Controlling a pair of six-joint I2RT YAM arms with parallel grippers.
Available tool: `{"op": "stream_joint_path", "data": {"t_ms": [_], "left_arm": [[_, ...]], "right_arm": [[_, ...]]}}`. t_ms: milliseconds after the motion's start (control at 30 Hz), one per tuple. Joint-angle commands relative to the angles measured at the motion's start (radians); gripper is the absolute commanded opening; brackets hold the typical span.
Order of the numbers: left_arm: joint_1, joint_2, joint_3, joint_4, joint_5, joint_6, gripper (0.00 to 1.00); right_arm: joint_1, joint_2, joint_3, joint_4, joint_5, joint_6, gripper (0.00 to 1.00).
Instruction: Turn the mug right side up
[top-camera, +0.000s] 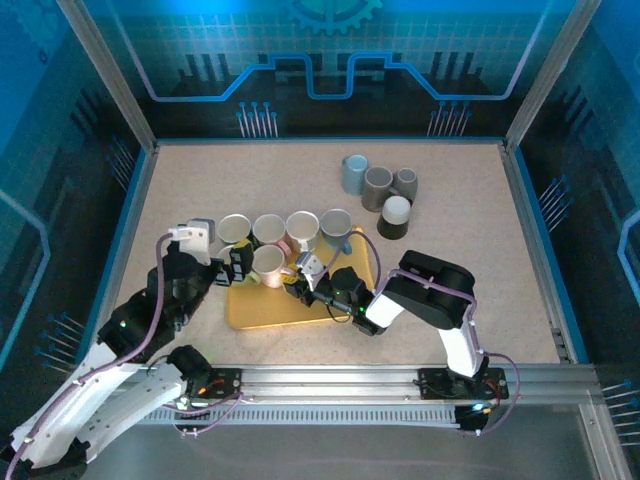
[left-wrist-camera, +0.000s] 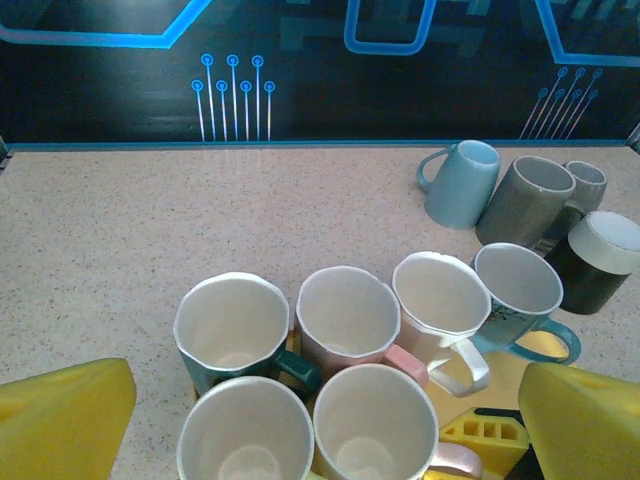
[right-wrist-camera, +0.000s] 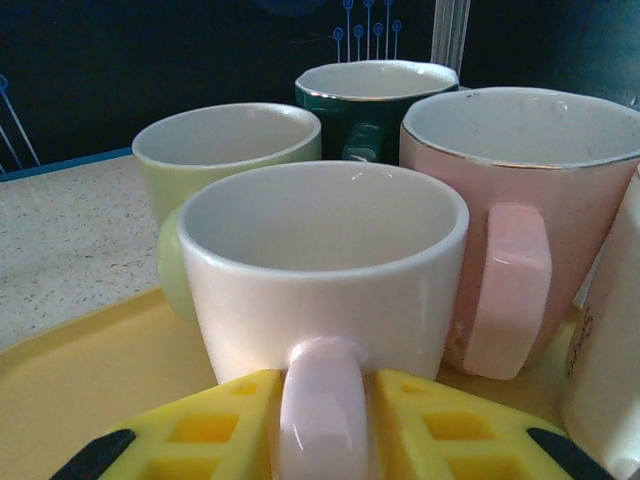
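Note:
A white mug (top-camera: 268, 262) (right-wrist-camera: 320, 260) with a pale pink handle stands upright, mouth up, on the yellow tray (top-camera: 300, 312). My right gripper (top-camera: 300, 274) (right-wrist-camera: 325, 425) is low on the tray to the right of it, with its yellow fingers (right-wrist-camera: 200, 430) pressed close on either side of the mug's handle. From above, the same mug (left-wrist-camera: 375, 425) sits at the front of the cluster. My left gripper (top-camera: 236, 264) (left-wrist-camera: 320, 430) hovers over the tray's left end, wide open, holding nothing, its yellow fingers (left-wrist-camera: 60, 420) far apart.
Upright mugs crowd the tray: a green one (left-wrist-camera: 235, 330), a pink one (left-wrist-camera: 345, 320), a white one (left-wrist-camera: 440, 300), a blue-handled one (left-wrist-camera: 515, 285), a pale green one (right-wrist-camera: 225, 150). Grey and dark mugs (top-camera: 385, 190) stand at the back right. Frame posts edge the table.

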Motion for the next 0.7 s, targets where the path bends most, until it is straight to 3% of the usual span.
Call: {"op": "stream_joint_path", "data": {"t_ms": [0,267,667], "left_arm": [[0.011,0.005,-0.017,0.033,0.02,0.001,0.99],[0.015,0.015,-0.016,0.036,0.032,0.003,0.99],[0.018,0.03,-0.008,0.027,0.047,-0.004,0.99]], "right_arm": [[-0.01,0.006,0.011,0.078,0.013,0.013,0.34],[-0.021,-0.019,-0.009,0.077,0.015,0.036,0.4],[-0.035,-0.124,-0.04,0.07,-0.011,0.018,0.6]]}}
